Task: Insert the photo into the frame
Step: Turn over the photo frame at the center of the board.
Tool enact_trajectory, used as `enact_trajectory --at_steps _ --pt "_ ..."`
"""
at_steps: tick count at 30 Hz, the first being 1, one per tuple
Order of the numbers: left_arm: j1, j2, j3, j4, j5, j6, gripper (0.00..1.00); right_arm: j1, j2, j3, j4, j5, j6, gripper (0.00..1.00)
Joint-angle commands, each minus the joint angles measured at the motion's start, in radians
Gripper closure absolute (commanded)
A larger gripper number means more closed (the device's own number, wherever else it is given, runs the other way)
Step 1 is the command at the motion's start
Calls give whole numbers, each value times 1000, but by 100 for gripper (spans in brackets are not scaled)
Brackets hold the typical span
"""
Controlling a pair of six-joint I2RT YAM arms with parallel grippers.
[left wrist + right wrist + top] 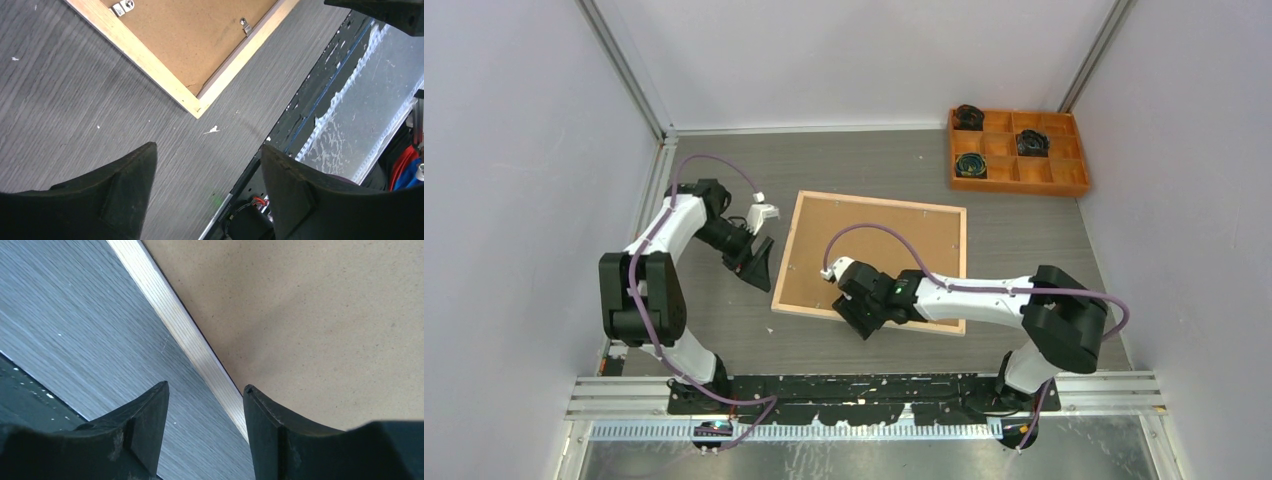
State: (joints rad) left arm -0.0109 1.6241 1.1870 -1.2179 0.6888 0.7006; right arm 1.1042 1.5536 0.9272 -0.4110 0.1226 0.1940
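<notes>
**Frame laid back-up on table, both grippers open and empty**

The frame (787,252) is seen lying flat on the grey table (714,180), its light wood back turned upward. A brown backing board (874,255) is seated inside its rails. In the left wrist view, two small metal clips (122,7) are seen at the board's edges, near the frame's corner.

The left gripper (757,268) is held just beside the frame's left rail, over bare table. Its fingers (125,195) are spread wide and nothing is held between them; only the table surface is seen in the gap.

The right gripper (861,318) is placed over the frame's near rail. Its fingers (145,425) are parted, and the rail is seen running beneath the gap, with the board on one side and the table on the other. Nothing is gripped; whether the tips touch the frame cannot be told.

An orange compartment tray (1024,185) is set well apart at the far right corner, with dark rolls in three of its compartments.
</notes>
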Motion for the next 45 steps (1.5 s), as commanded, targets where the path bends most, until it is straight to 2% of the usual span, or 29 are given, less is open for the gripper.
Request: enact_trajectory --at_steps 1,4,10,15,17,21,26,29,32,35,37,40,45 --pt "6 -42 8 -46 6 59 17 19 25 30 38 44 -43 40" --pt "6 -79 -9 -39 7 82 6 30 51 44 39 59 -51 45" --pt "-3 -156 -53 -35 -47 128 4 39 99 66 50 79 -55 65" --pt "-3 -299 -183 48 -51 203 0 41 108 93 64 46 -48 93" --pt "-3 -401 -262 118 -38 252 0 42 106 123 57 16 -38 99" --pt "-8 -637 -370 262 -2 305 0 41 88 194 36 -49 -29 99" --pt "-41 -833 -488 344 -1 563 0 39 53 240 30 -153 -24 99" --pt "-57 -931 -580 486 19 716 0 36 50 276 3 -198 -19 99" --pt "-70 -995 -706 720 64 821 0 30 32 295 -2 -244 -1 99" --pt "-83 -995 -778 905 109 896 0 25 5 303 -3 -278 15 99" --pt "-88 -969 -799 968 143 961 0 21 -14 306 -5 -294 24 99" --pt "-96 -918 -794 942 185 1110 0 13 -40 310 -7 -307 33 99" --pt "-142 -815 -776 970 209 1258 4 -1 -55 321 -22 -330 43 99"
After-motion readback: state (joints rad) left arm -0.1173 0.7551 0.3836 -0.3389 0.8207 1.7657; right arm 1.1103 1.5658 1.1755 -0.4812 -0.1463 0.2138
